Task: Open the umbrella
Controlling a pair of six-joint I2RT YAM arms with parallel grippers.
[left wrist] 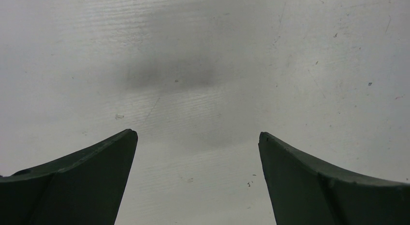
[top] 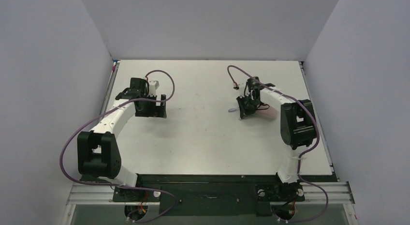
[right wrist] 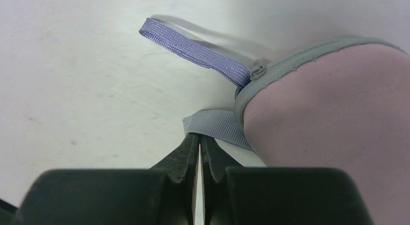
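Umbrella casing (right wrist: 333,104), a pale pinkish rounded body edged with grey piping, is being viewed close up in the right wrist picture, lying just to the right of the right gripper (right wrist: 199,142) and touching the table (right wrist: 87,75). Whether this body is the umbrella itself or a case around it cannot be told from the pictures. A grey webbing tab (right wrist: 215,126) at the body's near edge is being pinched between the right claw's fingertips, which are being pressed together with only a hairline gap showing. A lavender strap (right wrist: 193,51) is being seen running from the piping, ahead of the fingertips and out to their left, its far end appearing raised slightly off the table surface above a faint shadow.

In the overhead picture the right gripper (top: 245,106) is being held low over the table's right half, with the pale body (top: 267,116) showing just beside it and the strap tip (top: 232,110) projecting to its other side.

The left gripper (left wrist: 198,138) is being held spread wide, both fingers (left wrist: 96,172) apart over bare table (left wrist: 203,51), nothing being gripped. In the overhead picture the left gripper (top: 157,108) is being kept well apart from the pale body.
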